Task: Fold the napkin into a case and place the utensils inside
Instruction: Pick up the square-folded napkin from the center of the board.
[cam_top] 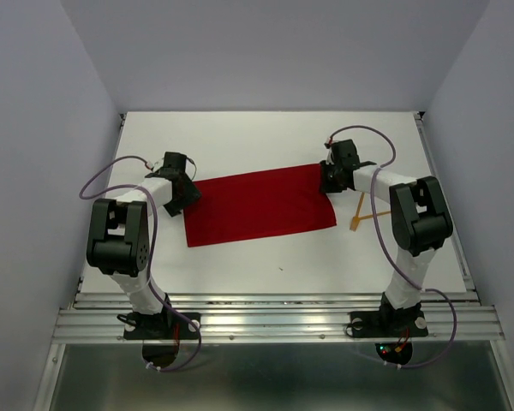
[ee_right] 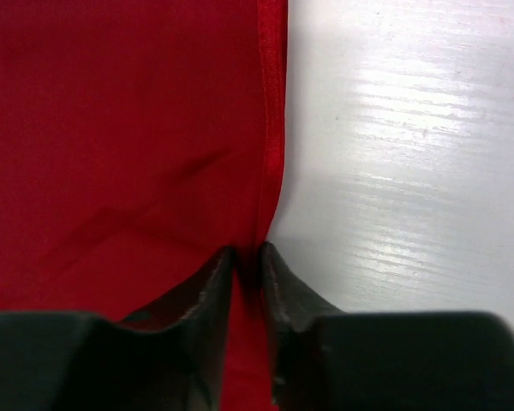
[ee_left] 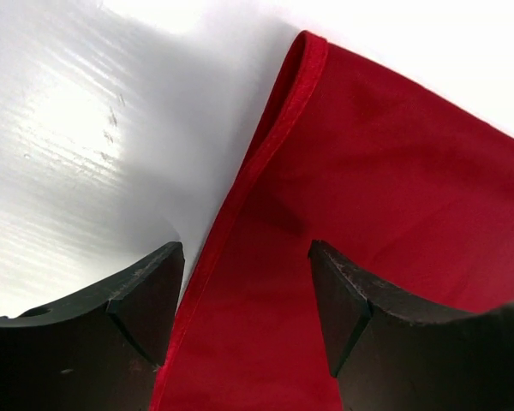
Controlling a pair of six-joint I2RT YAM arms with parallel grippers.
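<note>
Counter (cam_top: 265, 137): white, both arms bolted along the near edge.

Napkin (cam_top: 257, 205): plain red, lying flat mid-counter as a wide rectangle, long side running left to right and skewed a little, right end sitting further back than the left. Can't tell from here whether it's one layer or doubled. Not a narrow case yet.

Left claw (cam_top: 184, 199): at the napkin's left edge, low over it. Wrist view shows the left claw (ee_left: 244, 291) released, jaws wide, straddling the stitched border of the napkin (ee_left: 394, 188). One finger (ee_left: 146, 300) is over bare counter, the other over the cloth. Nothing gripped.

Right claw (cam_top: 330, 180): at the napkin's far right corner. Wrist view shows the right claw (ee_right: 248, 265) clenched down to a thin slit with the red border of the napkin (ee_right: 111, 128) pinched between the tips, so it's grasping the napkin by its right edge. Cloth puckers slightly toward the pinch.

Utensils (cam_top: 362, 216): two thin orange pieces on the counter just right of the napkin, apart from it, beside the right arm (cam_top: 415, 214), which covers part of them. They meet at their near-left ends. Too small to tell which is the fork.
</note>
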